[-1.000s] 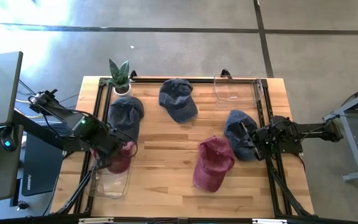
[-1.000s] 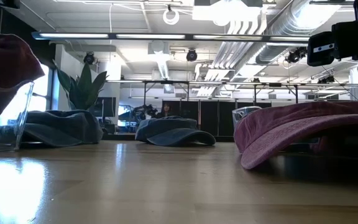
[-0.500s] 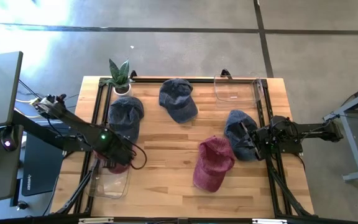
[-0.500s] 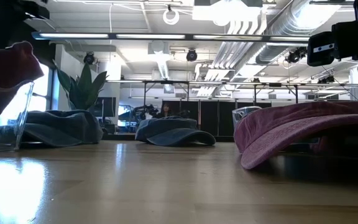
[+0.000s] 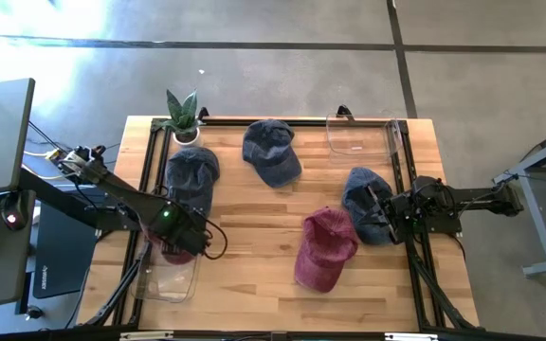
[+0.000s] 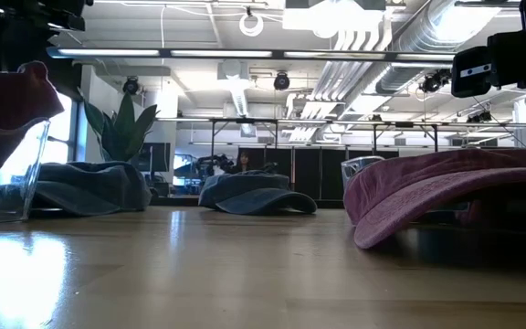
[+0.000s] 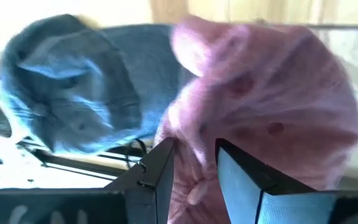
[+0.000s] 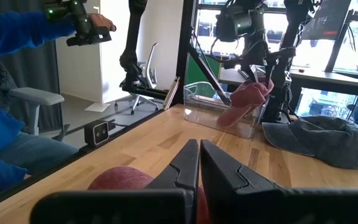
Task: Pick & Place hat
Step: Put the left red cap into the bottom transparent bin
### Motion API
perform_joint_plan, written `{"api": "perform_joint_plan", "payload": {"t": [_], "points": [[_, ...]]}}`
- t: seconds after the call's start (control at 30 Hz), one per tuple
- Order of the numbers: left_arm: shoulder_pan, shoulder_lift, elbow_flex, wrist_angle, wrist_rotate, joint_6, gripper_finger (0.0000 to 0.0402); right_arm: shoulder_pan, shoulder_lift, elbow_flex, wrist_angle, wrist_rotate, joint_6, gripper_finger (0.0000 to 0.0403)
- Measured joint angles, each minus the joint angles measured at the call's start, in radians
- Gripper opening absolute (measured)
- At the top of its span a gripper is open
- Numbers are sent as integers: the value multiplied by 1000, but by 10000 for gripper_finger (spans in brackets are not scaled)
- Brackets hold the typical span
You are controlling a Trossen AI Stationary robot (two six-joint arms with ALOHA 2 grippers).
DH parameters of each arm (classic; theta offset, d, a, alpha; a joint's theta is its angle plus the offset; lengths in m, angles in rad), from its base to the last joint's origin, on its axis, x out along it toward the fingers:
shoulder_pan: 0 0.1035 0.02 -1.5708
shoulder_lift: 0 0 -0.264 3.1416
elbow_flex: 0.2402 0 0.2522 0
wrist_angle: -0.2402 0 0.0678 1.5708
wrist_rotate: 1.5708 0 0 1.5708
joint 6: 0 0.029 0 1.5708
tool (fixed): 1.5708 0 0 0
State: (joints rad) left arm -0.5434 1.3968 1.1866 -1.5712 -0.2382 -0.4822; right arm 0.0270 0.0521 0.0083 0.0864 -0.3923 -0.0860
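no readable text, labels, numbers or signs anywhere

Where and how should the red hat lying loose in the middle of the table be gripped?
Probably at the brim of the red hat, coming from above. In the low view that brim arches clear of the table, leaving room for a finger under its thin edge.

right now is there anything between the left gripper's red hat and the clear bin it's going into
Nothing visible. The left gripper holds the red hat right at the clear bin, the hat hanging over its rim. The blue hat lies beside it, clear of the opening.
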Motion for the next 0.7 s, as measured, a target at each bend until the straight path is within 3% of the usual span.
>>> {"api": "perform_joint_plan", "payload": {"t": [0.33, 0.5, 0.7], "points": [[0, 0, -127, -1, 84, 62, 80, 0, 0, 0, 0, 0, 0, 12], [0, 0, -101, 0, 166, 68, 11, 0, 0, 0, 0, 0, 0, 12], [0, -24, -9, 35, 183, 55, 11, 0, 0, 0, 0, 0, 0, 12]]}}
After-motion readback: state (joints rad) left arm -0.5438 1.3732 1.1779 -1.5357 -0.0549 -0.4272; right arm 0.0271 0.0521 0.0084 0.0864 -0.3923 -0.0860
